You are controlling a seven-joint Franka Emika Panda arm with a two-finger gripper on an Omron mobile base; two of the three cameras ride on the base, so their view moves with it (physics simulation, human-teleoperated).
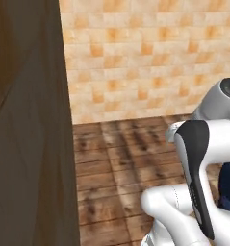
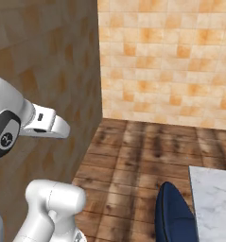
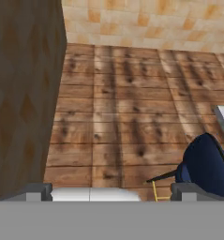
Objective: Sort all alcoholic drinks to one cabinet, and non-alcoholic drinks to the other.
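The gripper (image 3: 111, 191) is hanging high above a brown plank floor (image 3: 132, 126), its jaws standing wide apart with nothing between them; the two grey finger tips (image 3: 37, 190) are poking up at the bottom of the hand view. None of the bottles is in sight right now, and neither is a cabinet I can be sure of, so where the drinks are standing I cannot tell. A dark brown panel (image 1: 25, 134) is looming along the left of the left base view; whether that is a cabinet side is unclear. An orange tiled wall (image 1: 150, 57) is running behind. A navy blue chair (image 3: 207, 164) is sitting beside a white marble counter (image 2: 213, 198). No labels or writing are readable anywhere.
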